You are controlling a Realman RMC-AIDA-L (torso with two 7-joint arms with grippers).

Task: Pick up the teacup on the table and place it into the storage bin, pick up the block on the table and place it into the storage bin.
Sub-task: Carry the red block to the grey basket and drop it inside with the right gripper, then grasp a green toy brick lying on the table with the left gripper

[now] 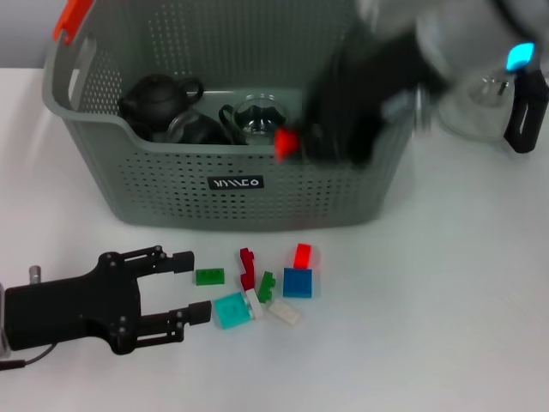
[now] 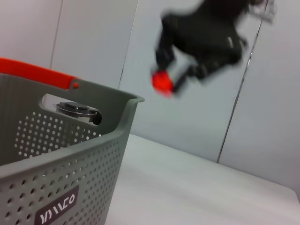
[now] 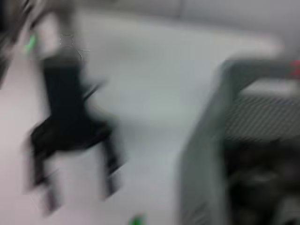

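The grey-green storage bin (image 1: 171, 176) stands at the back of the table, its label (image 2: 57, 211) facing me. Inside lie a black teapot (image 1: 154, 96) and a glass teacup (image 1: 260, 118). My right gripper (image 1: 293, 146), blurred by motion, hangs over the bin's right part, shut on a red block (image 1: 286, 142); the red block (image 2: 162, 80) also shows in the left wrist view, above and beyond the bin's rim. My left gripper (image 1: 193, 287) hangs open above the table at the front left, with nothing between its fingers.
Several loose blocks lie before the bin: green (image 1: 209, 275), teal (image 1: 230, 309), blue (image 1: 298, 281), red (image 1: 302, 255) and white (image 1: 286, 312). A glass kettle (image 1: 480, 103) with a black handle stands at the back right. An orange handle end (image 1: 72, 19) tops the bin's left side.
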